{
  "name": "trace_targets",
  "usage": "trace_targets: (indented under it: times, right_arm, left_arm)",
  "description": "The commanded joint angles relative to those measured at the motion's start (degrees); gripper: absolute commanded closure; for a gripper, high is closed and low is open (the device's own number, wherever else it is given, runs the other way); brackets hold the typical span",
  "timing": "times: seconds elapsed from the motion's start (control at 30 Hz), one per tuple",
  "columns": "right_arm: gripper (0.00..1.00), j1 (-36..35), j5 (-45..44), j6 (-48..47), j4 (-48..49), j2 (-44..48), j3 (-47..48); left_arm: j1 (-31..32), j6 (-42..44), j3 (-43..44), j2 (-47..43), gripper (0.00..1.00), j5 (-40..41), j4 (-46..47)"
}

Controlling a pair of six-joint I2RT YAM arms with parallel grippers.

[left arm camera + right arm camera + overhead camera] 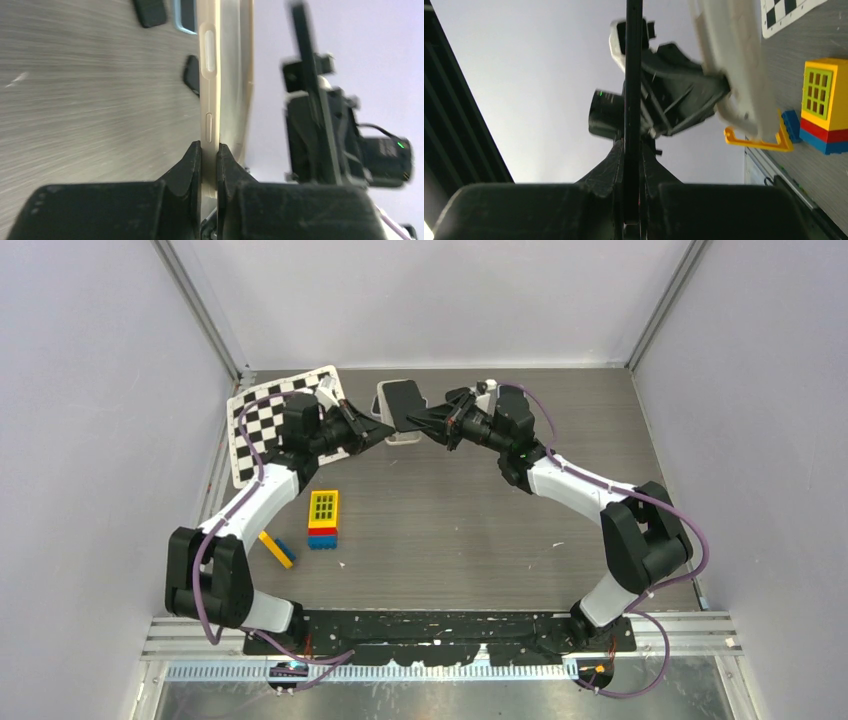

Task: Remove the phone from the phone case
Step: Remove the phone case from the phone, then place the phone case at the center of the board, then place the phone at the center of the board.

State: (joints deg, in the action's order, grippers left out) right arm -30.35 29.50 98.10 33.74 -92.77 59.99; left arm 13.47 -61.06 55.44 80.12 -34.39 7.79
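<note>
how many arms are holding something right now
2. The left arm has its jaws shut on the phone case; the right arm has its jaws shut on the phone.

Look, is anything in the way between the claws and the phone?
No, nothing visible. The right claw is shut on the thin black phone, and the left claw is shut on the pale phone case. The toy block sits on the table, away from both.

Left wrist: phone case (226,75) edge-on, blurred, upper end cut off by frame top. Right wrist: phone (633,70) edge-on, top out of frame, screen not visible (case smeared here too). Top view: case largely hidden under phone, details too small to tell.
</note>
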Motion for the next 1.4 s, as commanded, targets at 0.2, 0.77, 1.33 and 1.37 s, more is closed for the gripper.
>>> trace_targets:
  times: [0.2, 0.77, 1.33, 1.37]
  right_arm:
    - [0.99, 3.40, 15.31, -12.00, 3.47, -0.92, 0.23]
    - [0.99, -2.78, -7.19, -44.15, -23.95, -16.02, 6.36]
    - [0.99, -11.33, -6.80, -45.59, -10.79, -32.23, 7.82]
    - [0.99, -12.06, -6.85, -44.59, -10.27, -32.62, 8.18]
  left_arm:
    - [-2.99, 19.48, 5.17, 7.06, 1.00, 10.46, -20.31]
    - [-2.92, 24.21, -0.62, 10.84, 0.57, 22.63, -31.69]
    - [-2.92, 26.24, 6.13, -1.92, 0.18, 23.83, -43.91]
    - [-2.86, 26.17, 6.68, -2.69, 0.17, 23.89, -44.39]
